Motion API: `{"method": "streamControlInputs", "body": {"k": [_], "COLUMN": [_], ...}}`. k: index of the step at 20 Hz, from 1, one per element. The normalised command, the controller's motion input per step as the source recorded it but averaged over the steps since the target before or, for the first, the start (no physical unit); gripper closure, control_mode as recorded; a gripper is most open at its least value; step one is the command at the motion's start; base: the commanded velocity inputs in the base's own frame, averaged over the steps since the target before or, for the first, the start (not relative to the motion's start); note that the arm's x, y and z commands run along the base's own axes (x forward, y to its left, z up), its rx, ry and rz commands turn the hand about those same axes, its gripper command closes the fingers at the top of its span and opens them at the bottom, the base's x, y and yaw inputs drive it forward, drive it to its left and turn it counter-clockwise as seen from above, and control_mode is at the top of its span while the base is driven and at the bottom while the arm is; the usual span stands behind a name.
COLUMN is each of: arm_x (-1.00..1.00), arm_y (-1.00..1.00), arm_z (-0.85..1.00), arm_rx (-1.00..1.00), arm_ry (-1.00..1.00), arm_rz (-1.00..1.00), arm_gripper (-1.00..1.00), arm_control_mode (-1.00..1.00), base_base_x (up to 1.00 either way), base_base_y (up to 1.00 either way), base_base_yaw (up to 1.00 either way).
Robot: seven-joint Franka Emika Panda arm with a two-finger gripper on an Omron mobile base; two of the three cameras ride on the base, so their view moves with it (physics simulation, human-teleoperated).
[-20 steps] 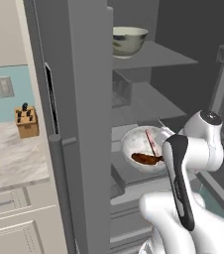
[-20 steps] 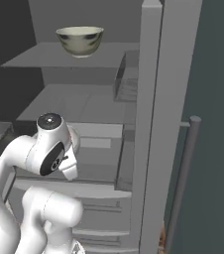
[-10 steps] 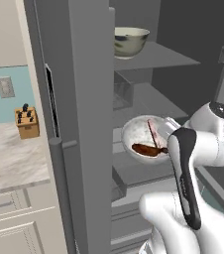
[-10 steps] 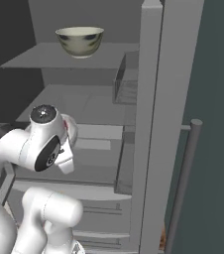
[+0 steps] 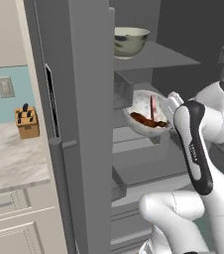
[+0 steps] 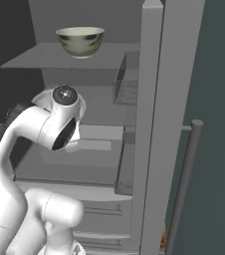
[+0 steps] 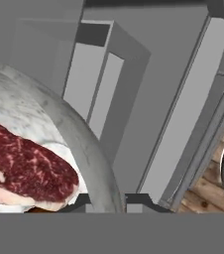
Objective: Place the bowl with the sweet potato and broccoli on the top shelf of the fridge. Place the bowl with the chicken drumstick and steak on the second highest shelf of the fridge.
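An open grey fridge [image 5: 89, 124] stands beside a marble bench [image 5: 12, 158] that carries a wooden knife block [image 5: 27, 122]; inside the fridge, the bowl with sweet potato and broccoli [image 5: 130, 41] already sits on the top shelf [image 5: 158, 55], near its front edge; its contents are hidden behind the rim.

The white robot arm reaches into the fridge below that shelf; its claw [image 7: 106, 201] is shut tight on the rim of the whiter bowl with the meat [image 5: 148, 113], which is held in the air, strongly tilted so that its inside faces outward; the steak [image 5: 152, 107] stands almost on edge against the bowl's wall and the chicken drumstick [image 5: 147, 119] lies across the low side; in the hand view the steak [image 7: 27, 171] lies just inside the rim.

The bowl hangs in front of the second highest shelf [image 6: 92, 132], about level with its front edge, its underside still lower than the panel; the step in hand appears to be setting it there.

To do it well, level the bowl first, since at this tilt the meat could slide out; then raise it above the second highest shelf and carry it inward, clear of the top shelf's edge, lower it until its base rests flat on the panel, and only then let the claw part.
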Motion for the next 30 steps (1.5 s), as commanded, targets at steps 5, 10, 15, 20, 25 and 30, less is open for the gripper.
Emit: {"method": "streamControlInputs", "body": {"k": [5, 10, 15, 20, 25, 30], "arm_x": [0.87, 1.00, 0.80, 0.92, 0.99, 0.57], "arm_y": [0.01, 0.13, 0.00, 0.02, 0.03, 0.02], "arm_z": [0.00, -0.04, -0.35, -0.21, -0.11, -0.04], "arm_rx": [0.01, -0.06, -0.03, -0.06, -0.08, -0.04], "arm_ry": [0.00, 0.00, 0.10, 0.09, 0.08, 0.01], "arm_rz": [-0.14, -0.16, -0.06, -0.02, -0.01, -0.02], "arm_gripper": [1.00, 1.00, 1.00, 1.00, 1.00, -1.00], "arm_control_mode": [-1.00, -1.00, -1.00, -1.00, -1.00, -1.00], "base_base_x": [0.00, 0.00, 0.00, 0.00, 0.00, 0.00], "base_base_y": [0.00, 0.00, 0.00, 0.00, 0.00, 0.00], "base_base_yaw": [0.00, 0.00, 0.00, 0.00, 0.00, 0.00]}}
